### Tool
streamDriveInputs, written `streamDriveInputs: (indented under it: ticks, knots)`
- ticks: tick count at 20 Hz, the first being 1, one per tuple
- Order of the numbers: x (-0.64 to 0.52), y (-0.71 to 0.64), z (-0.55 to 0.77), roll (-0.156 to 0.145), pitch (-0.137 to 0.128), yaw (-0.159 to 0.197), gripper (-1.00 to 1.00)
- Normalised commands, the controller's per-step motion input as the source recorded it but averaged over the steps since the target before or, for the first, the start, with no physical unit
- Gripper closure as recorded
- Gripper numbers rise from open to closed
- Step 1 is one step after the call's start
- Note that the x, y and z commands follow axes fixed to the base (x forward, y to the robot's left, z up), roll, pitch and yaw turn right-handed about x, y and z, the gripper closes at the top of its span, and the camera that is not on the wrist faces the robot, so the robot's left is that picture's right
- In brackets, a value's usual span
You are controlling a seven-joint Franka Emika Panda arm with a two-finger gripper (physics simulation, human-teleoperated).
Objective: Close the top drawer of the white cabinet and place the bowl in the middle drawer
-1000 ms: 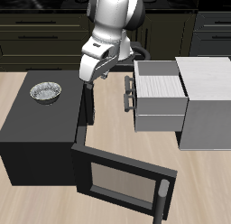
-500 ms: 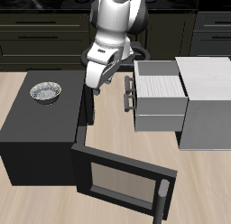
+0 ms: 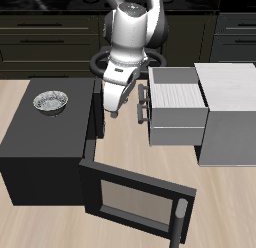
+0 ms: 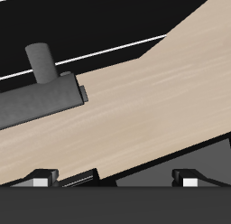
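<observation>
The white cabinet (image 3: 228, 110) stands beside the black box. Its top drawer (image 3: 178, 90) is pulled far out, and its dark bar handle (image 3: 145, 96) faces the arm. The silver bowl (image 3: 51, 102) rests on the roof of the black box, apart from the gripper. My gripper (image 3: 114, 109) hangs open and empty over the table between the black box and the drawer fronts, a short way from the handles. In the wrist view the two fingertips (image 4: 40, 178) stand wide apart with nothing between them. A dark grey bar with a short post (image 4: 38, 99) lies ahead; I cannot tell which handle it is.
The black box (image 3: 40, 152) has its glass door (image 3: 130, 200) swung open and lying out toward the table's front edge. A second handle (image 3: 140, 114) shows just below the top drawer's. Dark kitchen cabinets run along the back.
The arm has swung from the black box's side toward the open drawers, and the gripper has come lower and nearer the handles. The bowl and drawers have not moved.
</observation>
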Motion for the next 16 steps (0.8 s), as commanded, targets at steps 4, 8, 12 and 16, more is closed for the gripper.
streamDriveInputs:
  ticks: [4, 8, 12, 16]
  knots:
    - [0.05, 0.28, 0.00, 0.042, -0.046, 0.017, -1.00]
    - [0.06, 0.39, 0.13, 0.049, -0.067, -0.012, -1.00]
    - [0.03, 0.33, 0.04, 0.050, -0.025, 0.016, -1.00]
    - [0.09, 0.19, -0.04, 0.038, -0.004, -0.011, -1.00]
